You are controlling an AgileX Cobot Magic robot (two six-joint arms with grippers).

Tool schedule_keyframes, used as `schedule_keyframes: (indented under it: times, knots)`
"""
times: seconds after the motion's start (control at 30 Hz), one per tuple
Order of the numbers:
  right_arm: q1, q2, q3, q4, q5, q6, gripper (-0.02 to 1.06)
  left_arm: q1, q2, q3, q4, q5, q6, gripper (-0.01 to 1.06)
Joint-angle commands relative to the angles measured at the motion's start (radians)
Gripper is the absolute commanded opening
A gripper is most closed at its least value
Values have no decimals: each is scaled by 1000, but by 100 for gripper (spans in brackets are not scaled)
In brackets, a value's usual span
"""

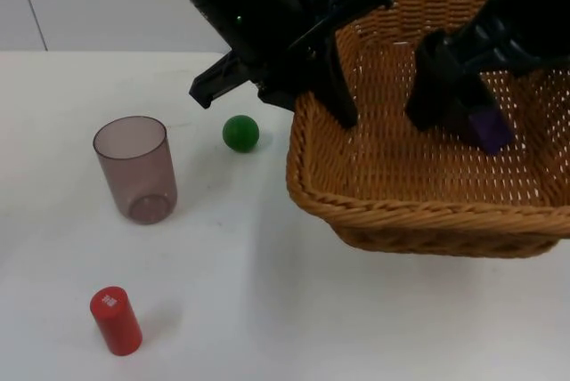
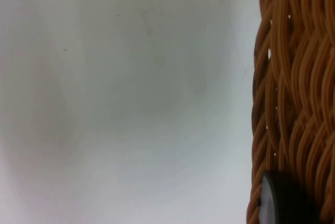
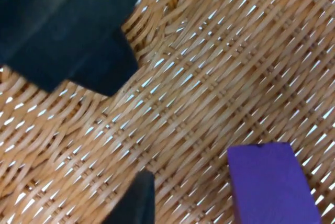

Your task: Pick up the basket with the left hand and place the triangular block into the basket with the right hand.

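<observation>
1. My left gripper [image 1: 334,101] is clamped on the left rim of the wicker basket [image 1: 419,207], holding it above the table [image 1: 267,310].
2. My right gripper [image 1: 463,123] is inside the basket, fingers opening near the purple triangular block [image 1: 490,129].

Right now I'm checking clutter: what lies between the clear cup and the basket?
In the top view, a green ball sits on the table between the clear cup and the basket.
</observation>
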Motion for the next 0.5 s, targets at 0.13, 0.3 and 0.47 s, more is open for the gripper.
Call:
schedule_keyframes:
  times: [0.13,0.3,0.47]
  knots:
    - [7,-13,2,-5,-3,-1,105,-6,-9,-8,-25,-2,-2,0]
    - [7,-83,2,-7,-10,-1,105,-6,-9,-8,-9,-2,-12,0]
    - [7,-195,2,-26,-29,7,105,-6,-9,-8,-3,-2,-17,0]
